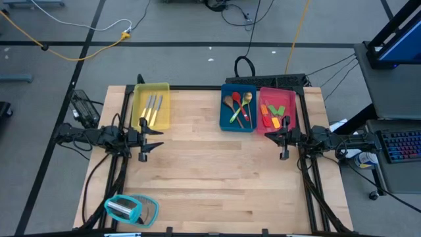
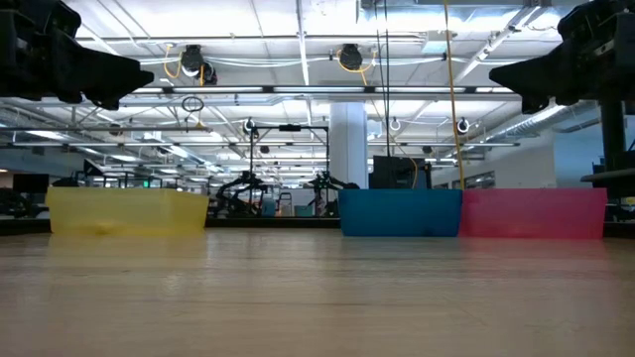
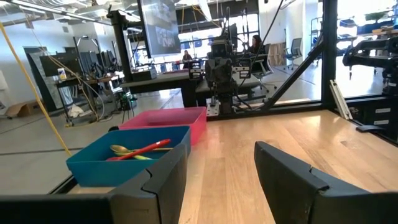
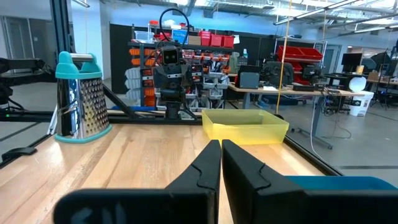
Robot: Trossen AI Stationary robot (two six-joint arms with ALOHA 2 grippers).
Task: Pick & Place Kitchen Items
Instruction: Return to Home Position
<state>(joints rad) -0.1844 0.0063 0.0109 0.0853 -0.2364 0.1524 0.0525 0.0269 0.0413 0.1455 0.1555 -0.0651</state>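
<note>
- Left fingers are spread apart with nothing between them. Right fingers are pressed together, also empty.
- Both hang above the worktop, one set near its left edge, the other near its right edge.
- Silver cutlery lies in the yellow tray at the back-left corner.
- Spoons lie in the blue tray and spatulas in the pink tray, side by side at the back-right corner. I can't spot a loose utensil anywhere.
- My read on the step: sorting looks done and return-to-home is in hand. The next move needs no grasp, just an unobstructed fold-back to rest. The left fingers likely want closing.
- Only the high view shows all the tray contents; the low view gives three tray walls.
- The left wrist view catches red and gold spoons over the blue rim.
- The right wrist view shows the front-left teal thing is an upright grater.
</note>
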